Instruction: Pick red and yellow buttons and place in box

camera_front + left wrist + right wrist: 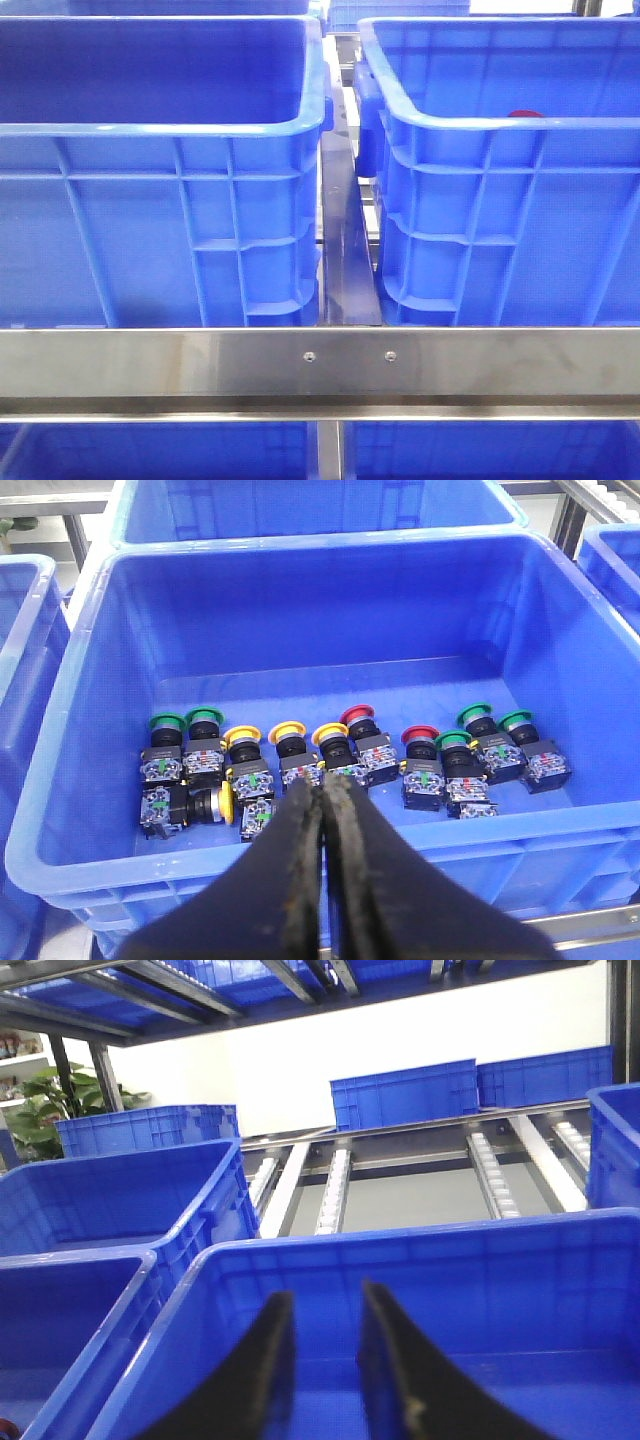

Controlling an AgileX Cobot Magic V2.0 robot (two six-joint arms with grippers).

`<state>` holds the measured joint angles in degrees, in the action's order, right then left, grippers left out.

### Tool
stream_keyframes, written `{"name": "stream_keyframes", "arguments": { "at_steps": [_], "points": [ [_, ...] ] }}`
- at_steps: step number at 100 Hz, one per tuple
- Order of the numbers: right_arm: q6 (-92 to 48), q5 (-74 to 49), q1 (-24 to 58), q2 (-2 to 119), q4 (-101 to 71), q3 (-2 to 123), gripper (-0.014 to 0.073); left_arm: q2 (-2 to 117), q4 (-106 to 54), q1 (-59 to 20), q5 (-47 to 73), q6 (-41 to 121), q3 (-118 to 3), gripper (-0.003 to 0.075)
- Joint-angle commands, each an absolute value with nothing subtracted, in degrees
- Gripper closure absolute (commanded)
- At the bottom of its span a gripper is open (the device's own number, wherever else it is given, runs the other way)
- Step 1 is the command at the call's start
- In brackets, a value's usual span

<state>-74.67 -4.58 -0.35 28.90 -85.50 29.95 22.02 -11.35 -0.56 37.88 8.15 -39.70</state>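
Note:
In the left wrist view a blue crate [300,555] holds a row of push buttons on its floor. Two have red caps [358,718] [420,736]. Three upright ones have yellow caps [287,730], and another yellow one [227,802] lies on its side. My left gripper [323,785] is shut and empty, above the crate's near wall and in line with the yellow buttons. My right gripper [325,1300] is open and empty over another blue crate [400,1240], whose visible inside is bare. In the front view neither gripper shows, and a red cap [525,114] peeks over the right crate's rim [500,125].
Several green-capped buttons [168,723] [474,714] sit among the others. The front view shows two tall crates side by side, the left one [160,130] close, with a steel rail [320,365] across the front. More blue crates [150,1130] and roller tracks [335,1185] lie behind.

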Motion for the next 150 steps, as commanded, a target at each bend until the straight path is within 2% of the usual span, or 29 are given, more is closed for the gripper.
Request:
{"name": "stream_keyframes", "arguments": {
  "at_steps": [1, 6, 134, 141, 150],
  "points": [
    [-75.38, -5.36, -0.63, 28.61, -85.33, 31.29, 0.0606, 22.49, -12.4, -0.45, 33.56, 7.68, -41.1, 0.0739],
    [-75.38, -5.82, -0.63, 28.61, -85.33, 31.29, 0.0668, 22.49, -12.4, -0.45, 33.56, 7.68, -41.1, 0.0739],
    [-75.25, -6.02, -0.63, 28.61, -84.53, 31.28, 0.0662, 22.49, -12.4, -0.45, 33.56, 7.68, -41.1, 0.0739],
    [-72.63, -6.02, -0.63, 28.61, -80.61, 31.28, 0.0662, 22.49, -12.4, -0.45, 33.56, 7.68, -41.1, 0.0739],
    [-62.76, -6.02, -0.63, 28.61, -70.3, 31.28, 0.0662, 22.49, -12.4, -0.45, 33.56, 7.68, -41.1, 0.0739]
  ]
}}
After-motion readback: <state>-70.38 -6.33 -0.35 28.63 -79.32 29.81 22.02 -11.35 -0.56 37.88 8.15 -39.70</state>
